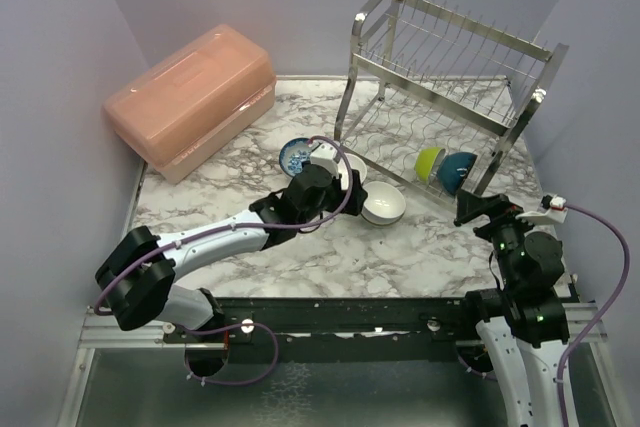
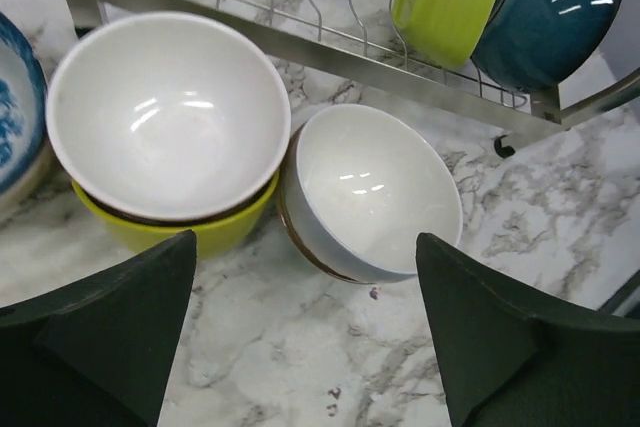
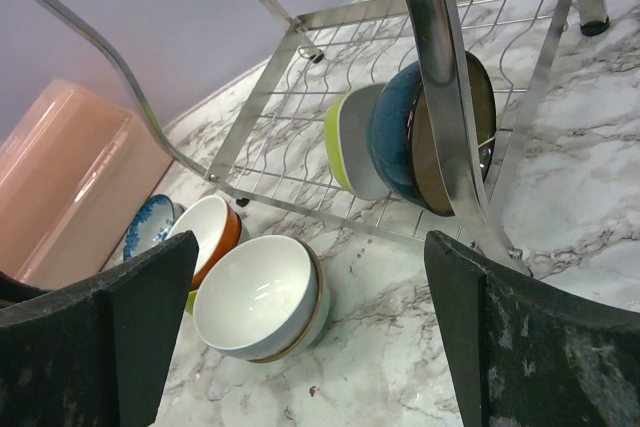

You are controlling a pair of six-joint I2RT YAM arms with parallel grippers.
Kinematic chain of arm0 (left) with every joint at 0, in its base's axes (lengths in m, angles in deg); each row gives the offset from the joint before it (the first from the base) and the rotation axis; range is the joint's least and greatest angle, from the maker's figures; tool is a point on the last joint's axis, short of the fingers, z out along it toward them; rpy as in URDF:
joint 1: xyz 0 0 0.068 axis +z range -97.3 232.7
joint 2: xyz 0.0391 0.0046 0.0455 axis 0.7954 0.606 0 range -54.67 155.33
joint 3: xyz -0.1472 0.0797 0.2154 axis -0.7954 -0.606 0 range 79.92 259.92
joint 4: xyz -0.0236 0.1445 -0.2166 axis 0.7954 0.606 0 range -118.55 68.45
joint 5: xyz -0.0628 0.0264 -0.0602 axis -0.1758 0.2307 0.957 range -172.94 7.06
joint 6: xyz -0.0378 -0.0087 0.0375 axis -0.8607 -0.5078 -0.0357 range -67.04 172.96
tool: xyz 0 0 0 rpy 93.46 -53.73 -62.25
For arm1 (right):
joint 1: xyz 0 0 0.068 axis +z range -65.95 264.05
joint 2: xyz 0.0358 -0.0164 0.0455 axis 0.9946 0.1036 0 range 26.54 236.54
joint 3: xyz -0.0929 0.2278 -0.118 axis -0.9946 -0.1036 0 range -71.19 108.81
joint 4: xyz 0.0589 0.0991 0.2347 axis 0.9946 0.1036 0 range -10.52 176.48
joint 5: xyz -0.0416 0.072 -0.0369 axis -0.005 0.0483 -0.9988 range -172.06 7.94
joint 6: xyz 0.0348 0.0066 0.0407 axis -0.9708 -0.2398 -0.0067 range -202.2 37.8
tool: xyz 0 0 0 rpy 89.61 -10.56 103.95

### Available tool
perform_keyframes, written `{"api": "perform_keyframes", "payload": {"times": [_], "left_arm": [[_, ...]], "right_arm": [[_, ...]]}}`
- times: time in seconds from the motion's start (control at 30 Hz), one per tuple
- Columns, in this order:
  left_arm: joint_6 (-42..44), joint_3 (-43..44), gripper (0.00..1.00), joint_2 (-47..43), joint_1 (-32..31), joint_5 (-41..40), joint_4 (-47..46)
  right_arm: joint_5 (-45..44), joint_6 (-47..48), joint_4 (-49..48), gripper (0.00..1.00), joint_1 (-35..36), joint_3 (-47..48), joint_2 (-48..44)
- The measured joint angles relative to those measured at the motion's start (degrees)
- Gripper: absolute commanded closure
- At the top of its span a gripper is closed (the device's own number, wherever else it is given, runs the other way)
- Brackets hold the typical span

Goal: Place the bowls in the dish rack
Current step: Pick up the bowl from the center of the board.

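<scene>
The dish rack stands at the back right. On its lower shelf a lime bowl and a teal bowl stand on edge. On the table in front are a blue-and-white patterned bowl, a white bowl stacked in a lime one, and a pale bowl with a white inside. My left gripper is open and empty, well above the marble by these bowls. My right gripper is open and empty, near the rack's front right leg.
A pink plastic lidded box sits at the back left. The rack's bottom rail runs just behind the loose bowls. Purple walls close in the back and sides. Marble shows between the bowls and the near edge.
</scene>
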Motion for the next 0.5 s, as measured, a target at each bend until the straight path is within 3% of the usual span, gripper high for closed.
{"api": "perform_keyframes", "payload": {"times": [0.13,0.5], "left_arm": [[-11.58,-1.75,0.16,0.0,0.0,0.11,0.42],[-25.62,-1.09,0.25,5.49,0.0,2.64,0.28]], "right_arm": [[0.0,-0.02,0.02,0.0,0.0,-0.15,0.26],[0.24,0.0,0.02,0.0,0.0,-0.17,0.26]]}}
